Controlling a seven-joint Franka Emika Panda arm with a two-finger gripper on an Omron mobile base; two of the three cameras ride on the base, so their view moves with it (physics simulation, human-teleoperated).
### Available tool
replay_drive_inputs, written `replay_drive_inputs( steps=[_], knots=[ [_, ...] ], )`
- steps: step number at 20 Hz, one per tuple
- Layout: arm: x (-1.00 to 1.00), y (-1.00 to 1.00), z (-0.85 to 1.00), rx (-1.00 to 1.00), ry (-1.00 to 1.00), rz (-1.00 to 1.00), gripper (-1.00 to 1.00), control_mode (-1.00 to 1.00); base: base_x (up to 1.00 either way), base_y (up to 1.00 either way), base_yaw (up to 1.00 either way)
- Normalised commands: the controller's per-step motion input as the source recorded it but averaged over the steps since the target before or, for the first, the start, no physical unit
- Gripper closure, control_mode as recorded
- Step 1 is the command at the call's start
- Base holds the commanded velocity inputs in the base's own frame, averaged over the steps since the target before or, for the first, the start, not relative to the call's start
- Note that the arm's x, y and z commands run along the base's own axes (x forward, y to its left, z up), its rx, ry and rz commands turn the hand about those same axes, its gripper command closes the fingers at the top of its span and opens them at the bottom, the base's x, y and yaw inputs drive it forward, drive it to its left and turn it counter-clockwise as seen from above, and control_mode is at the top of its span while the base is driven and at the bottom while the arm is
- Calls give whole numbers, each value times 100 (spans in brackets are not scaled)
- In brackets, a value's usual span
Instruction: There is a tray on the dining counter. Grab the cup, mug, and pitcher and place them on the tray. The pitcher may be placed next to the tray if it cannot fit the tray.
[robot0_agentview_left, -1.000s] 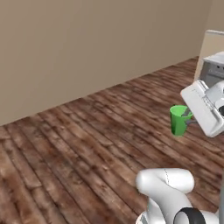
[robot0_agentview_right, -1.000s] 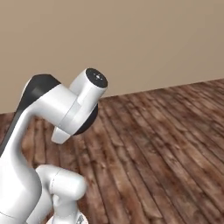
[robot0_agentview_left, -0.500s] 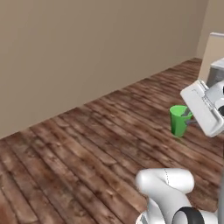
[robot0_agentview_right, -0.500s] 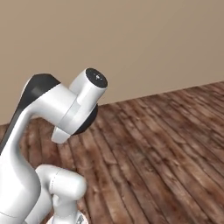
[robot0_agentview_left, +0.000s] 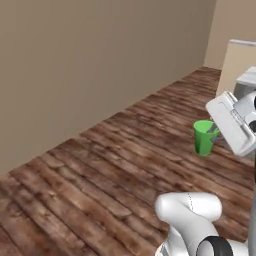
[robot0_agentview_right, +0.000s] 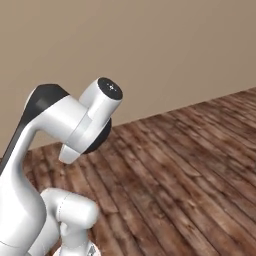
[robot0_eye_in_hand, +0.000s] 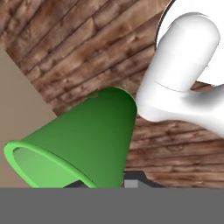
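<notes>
We note the cup (robot0_agentview_left: 204, 137) as our landmark: bright green, tapered, wider at the rim, no handle. In the left base view it hangs upright in the air above the wooden floor (robot0_agentview_left: 115, 165), clear of the planks, its rim up and its narrow foot down. The white hand of the arm sits just to the right of the cup, touching it at the rim side. A dark finger (robot0_agentview_left: 214, 131) reaches across the cup's rim there.

In the hand view the cup (robot0_eye_in_hand: 83, 140) lies very close to the lens, rim toward the lower left, narrow foot toward the upper middle. One dark fingertip rises at the bottom right beneath the cup's wall; the other shows just left of it under the rim. The jaws (robot0_eye_in_hand: 105, 181) are drawn nearly together and pinch the cup's wall near the rim.

Behind the cup, brown floorboards run diagonally. Left of the cup stands a plain beige wall (robot0_agentview_left: 90, 70), well apart from it. Beyond the cup to the upper right, a pale cabinet corner (robot0_agentview_left: 239, 60) shows at the frame's edge; we cannot tell what it is.

In the right base view the arm's white elbow with a dark joint stands before the same wall (robot0_agentview_right: 150, 45) and floor (robot0_agentview_right: 190, 175).
</notes>
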Motion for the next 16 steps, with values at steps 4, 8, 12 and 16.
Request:
replay_drive_inputs(
  steps=[4, 8, 12, 16],
  knots=[
    [0, 0, 0, 0, 0, 0, 100, 100, 100, 4, -44],
    [0, 0, 0, 0, 0, 0, 100, 100, 87, 15, -57],
    [0, 0, 0, 0, 0, 0, 100, 100, 98, 15, -57],
    [0, 0, 0, 0, 0, 0, 100, 100, 100, 14, -56]
  ],
)
